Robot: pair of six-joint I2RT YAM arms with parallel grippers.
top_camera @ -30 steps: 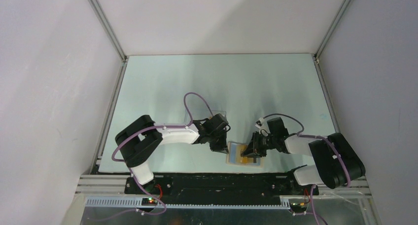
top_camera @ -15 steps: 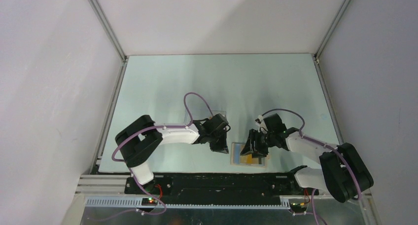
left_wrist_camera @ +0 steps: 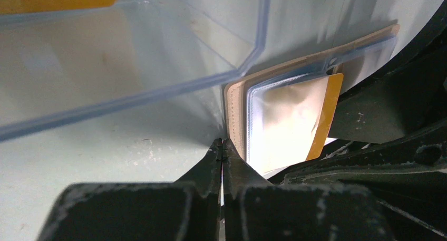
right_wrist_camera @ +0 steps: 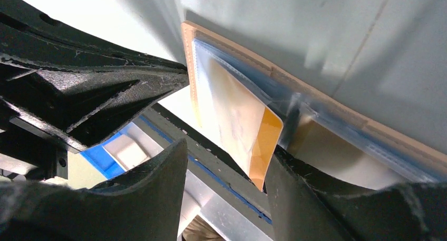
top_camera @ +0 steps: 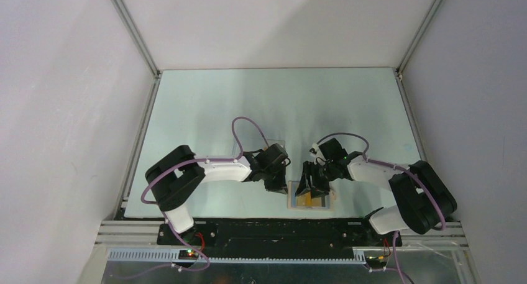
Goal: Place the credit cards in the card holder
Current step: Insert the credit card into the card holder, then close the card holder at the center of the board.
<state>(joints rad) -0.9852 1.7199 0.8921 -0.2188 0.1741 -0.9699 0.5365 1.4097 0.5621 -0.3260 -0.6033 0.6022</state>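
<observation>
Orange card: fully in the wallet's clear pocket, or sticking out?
Partly in: the card holder pocket covers most of the credit card; its orange end sticks out.

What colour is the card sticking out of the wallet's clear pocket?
Orange-yellow; the card shows best in the right wrist view.

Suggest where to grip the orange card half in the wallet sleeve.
Grip the credit card by its bare orange end, the only part outside the clear sleeve. Probably best from the sleeve's open side, where the right gripper sits open around it; the card holder covers the rest.
</observation>
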